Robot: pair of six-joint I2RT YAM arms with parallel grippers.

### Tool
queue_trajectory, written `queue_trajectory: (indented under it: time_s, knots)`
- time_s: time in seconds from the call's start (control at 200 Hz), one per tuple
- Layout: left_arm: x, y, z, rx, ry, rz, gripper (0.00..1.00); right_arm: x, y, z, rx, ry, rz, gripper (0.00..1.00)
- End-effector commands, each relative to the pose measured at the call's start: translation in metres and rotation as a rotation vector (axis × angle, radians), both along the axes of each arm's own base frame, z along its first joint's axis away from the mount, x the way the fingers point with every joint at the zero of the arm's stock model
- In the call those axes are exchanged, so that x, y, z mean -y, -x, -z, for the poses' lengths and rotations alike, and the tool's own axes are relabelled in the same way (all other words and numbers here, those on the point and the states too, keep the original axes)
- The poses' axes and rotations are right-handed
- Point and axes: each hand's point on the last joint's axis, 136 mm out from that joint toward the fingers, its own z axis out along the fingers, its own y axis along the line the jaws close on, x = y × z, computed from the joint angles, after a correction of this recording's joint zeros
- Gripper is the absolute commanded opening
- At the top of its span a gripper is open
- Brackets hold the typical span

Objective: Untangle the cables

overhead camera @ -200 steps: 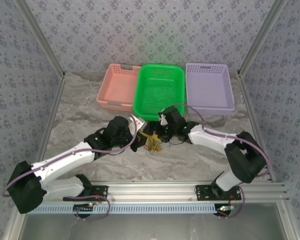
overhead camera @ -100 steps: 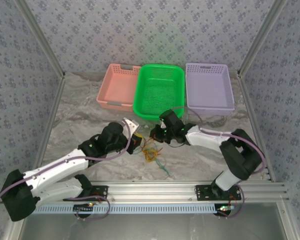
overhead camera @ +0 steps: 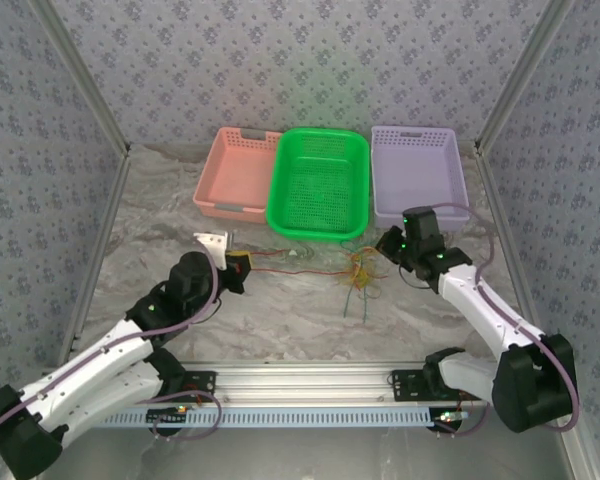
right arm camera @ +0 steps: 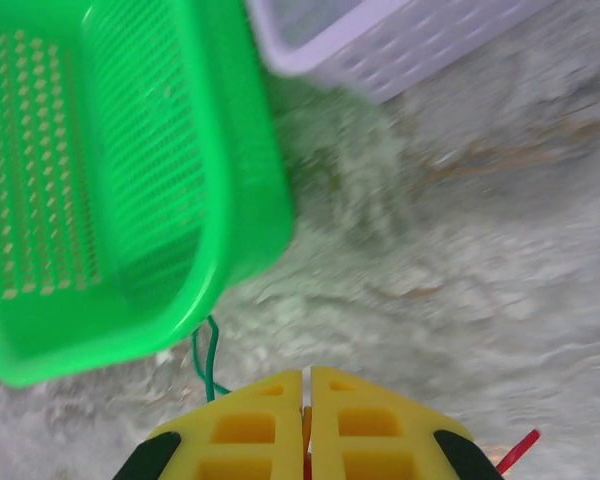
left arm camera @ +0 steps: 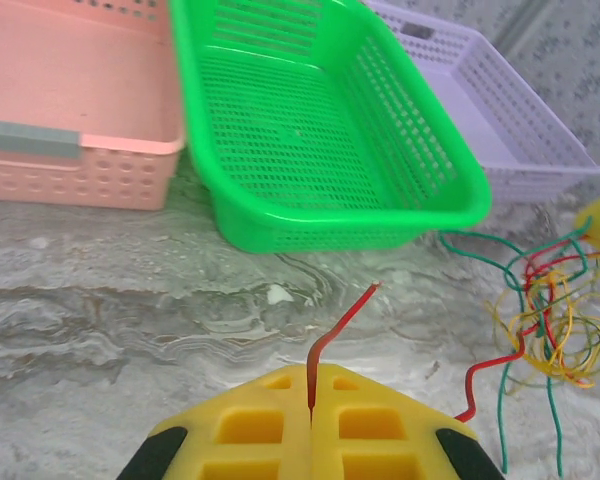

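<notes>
Bright, even light, soft shadows; motion blur smears the green basket (right arm camera: 245, 170) in the right wrist view.

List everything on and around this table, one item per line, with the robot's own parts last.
pink basket: 1, pink, left end of the far row, empty
green basket: 1, green, middle of the row, empty
purple basket: 1, lilac, right end of the row, empty
cable tangle: 1 bunch, yellow, green and red strands, on the table in front of the green basket's right corner
red cable: 1, red, running leftward out of the tangle
table: 1, grey-white marbled
left tool: 1, yellow fingers, shut on the red cable
right tool: 1, yellow fingers, shut at the tangle, apparently pinching a strand
</notes>
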Motion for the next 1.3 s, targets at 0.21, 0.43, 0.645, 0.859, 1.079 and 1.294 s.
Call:
queue_trajectory:
  time_s: [0.21,0.43,0.645,0.859,1.079,1.294]
  knots:
    - [-0.028,0.000,-0.029,0.026,0.041,-0.110,0.00,0.036,0.006,0.024,-0.100,0.098,0.049,0.00]
    - [-0.036,0.008,-0.056,0.077,0.082,-0.107,0.00,0.041,-0.001,0.029,-0.100,0.135,0.038,0.00]
    - [-0.014,0.011,-0.070,0.106,0.116,0.013,0.00,0.017,-0.008,-0.005,-0.005,0.199,-0.080,0.46]
    - [-0.004,0.009,-0.081,0.120,0.119,0.060,0.00,-0.009,0.014,-0.084,0.161,0.181,-0.105,0.68]
    - [0.004,0.006,-0.079,0.122,0.138,0.082,0.00,-0.105,0.037,-0.129,0.273,-0.235,-0.179,0.70]
    - [0.010,0.005,-0.077,0.122,0.163,0.102,0.00,-0.193,0.040,-0.135,0.233,-0.606,-0.163,0.75]
